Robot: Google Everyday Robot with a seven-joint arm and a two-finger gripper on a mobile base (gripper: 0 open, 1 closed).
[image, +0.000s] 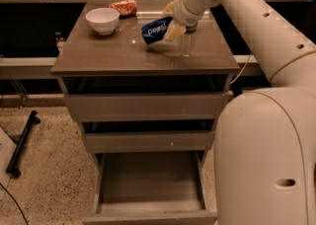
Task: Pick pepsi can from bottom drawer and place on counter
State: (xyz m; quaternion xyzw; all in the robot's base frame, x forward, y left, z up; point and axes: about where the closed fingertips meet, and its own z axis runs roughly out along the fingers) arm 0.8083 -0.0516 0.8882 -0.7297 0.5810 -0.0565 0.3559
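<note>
The pepsi can [154, 30], dark blue with white lettering, lies tilted on its side just above the counter [113, 54], right of its middle. My gripper [171, 20] reaches in from the upper right and is opening at the can's right end, with pale fingers [174, 31] above and below it. I cannot tell whether the can touches the counter. The bottom drawer [148, 182] is pulled out below, and its grey inside holds nothing.
A white bowl [102, 20] and a red-orange snack bag [123, 7] sit at the counter's back left. A dark can [192, 25] stands right behind my gripper. My white arm and base [266, 145] fill the right side. The two upper drawers are slightly open.
</note>
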